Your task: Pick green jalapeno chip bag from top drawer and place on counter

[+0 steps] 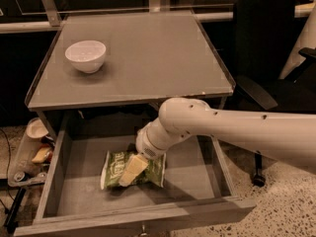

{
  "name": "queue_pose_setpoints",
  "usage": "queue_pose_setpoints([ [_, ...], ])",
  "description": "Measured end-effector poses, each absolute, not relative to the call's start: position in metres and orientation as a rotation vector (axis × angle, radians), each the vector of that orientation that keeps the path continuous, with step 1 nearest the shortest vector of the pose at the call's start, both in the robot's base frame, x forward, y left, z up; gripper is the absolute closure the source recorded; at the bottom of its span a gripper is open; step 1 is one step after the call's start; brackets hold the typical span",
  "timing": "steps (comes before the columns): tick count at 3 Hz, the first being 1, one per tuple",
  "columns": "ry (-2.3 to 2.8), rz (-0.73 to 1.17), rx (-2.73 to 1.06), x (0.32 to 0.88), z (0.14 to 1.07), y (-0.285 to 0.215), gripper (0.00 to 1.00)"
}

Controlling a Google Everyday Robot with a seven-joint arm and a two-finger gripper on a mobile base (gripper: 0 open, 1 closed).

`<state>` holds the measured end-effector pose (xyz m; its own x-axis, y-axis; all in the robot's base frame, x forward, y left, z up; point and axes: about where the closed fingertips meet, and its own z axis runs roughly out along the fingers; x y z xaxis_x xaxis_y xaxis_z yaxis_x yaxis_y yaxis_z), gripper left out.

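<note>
The pincer (132, 170), a pale wedge-shaped tip at the end of a thick white arm (237, 132), is down inside the open top drawer (197, 174). It lies across the middle of the green jalapeno chip bag (113, 166). The pincer is spread open; whether it is touching the bag or just above it cannot be told from this angle.

The bag lies flat on the drawer's grey bottom, a little left of centre. Its left end and lettering are in view, and its right edge is partly under the wrist. The arm reaches in from the right, crossing over the drawer's right wall.

The drawer is pulled well out toward the viewer, with its front panel nearest. Above and behind it is the counter (158, 58), a flat grey square top. A white bowl (86, 56) stands upright near its left edge, well apart from the bag.

To the right of the counter is a black chair (266, 38) on a speckled floor (291, 206).
</note>
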<state>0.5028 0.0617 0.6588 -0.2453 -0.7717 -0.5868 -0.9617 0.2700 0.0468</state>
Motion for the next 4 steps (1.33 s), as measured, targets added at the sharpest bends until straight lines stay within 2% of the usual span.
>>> queue_pose_setpoints([
  [3,2.141,0.571,-1.568,0.500,0.607,0.053,0.00],
  [4,2.141,0.571,-1.568,0.500,0.607,0.053,0.18],
])
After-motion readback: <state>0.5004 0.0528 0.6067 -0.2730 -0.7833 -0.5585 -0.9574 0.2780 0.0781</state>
